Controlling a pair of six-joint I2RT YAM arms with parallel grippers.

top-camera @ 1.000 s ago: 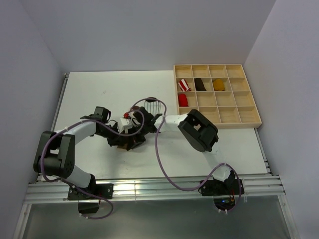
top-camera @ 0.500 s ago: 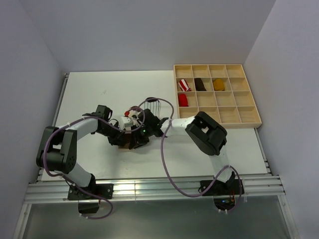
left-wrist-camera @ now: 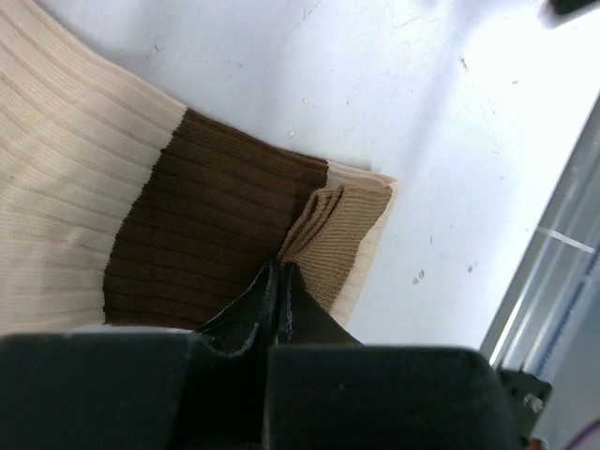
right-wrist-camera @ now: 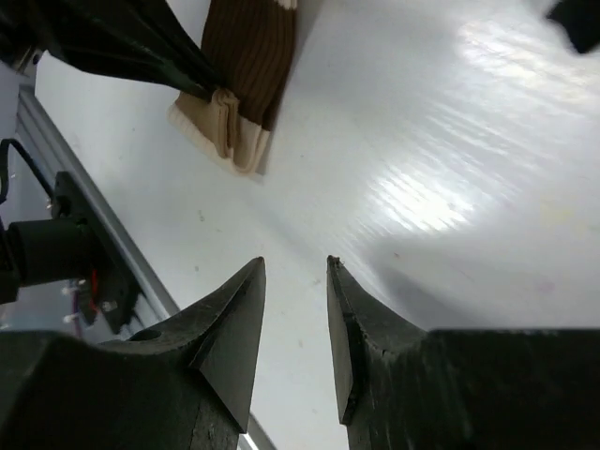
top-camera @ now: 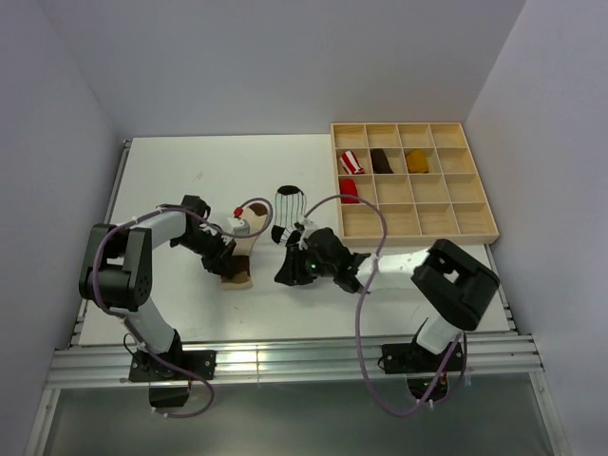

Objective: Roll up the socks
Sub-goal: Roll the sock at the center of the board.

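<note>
Near edge of desk (top-camera: 171, 171): aluminium rail (top-camera: 285, 356) with both arm bases bolted to it. Just beyond, right pincer (top-camera: 285, 274) low over bare desk surface, pointing left; in the wrist view its fingers (right-wrist-camera: 246, 309) stand apart with nothing between them. Tips close to the cream sock's near end but not touching it. Left pincer (top-camera: 228, 266) at about the same depth, reaching in from the left, pressed together and clamped on the cream sock (top-camera: 245, 255). Left wrist view: black tips (left-wrist-camera: 279, 281) pinching a small tan fold right where the brown band (left-wrist-camera: 216, 225) ends, fabric bunched into pleats at the pinch. Rest of the cream sock flat on the desk, ribbed, running away from the band toward the far side. Same fold and brown band visible from the right wrist camera (right-wrist-camera: 239, 94), with the left pincer (right-wrist-camera: 122, 42) on it. Further back, just right of the cream sock: striped sock (top-camera: 287, 207), flat, dark toe at its far end, free of both pincers. Farthest, at the right rear corner: wooden tray (top-camera: 475, 204) of square compartments. Red-and-white bundle (top-camera: 352, 160), dark brown bundle (top-camera: 381, 161) and mustard bundle (top-camera: 416, 160) side by side in its second row from the back, one to a compartment. Red bundle (top-camera: 350, 190) in the compartment just in front of the red-and-white one.
</note>
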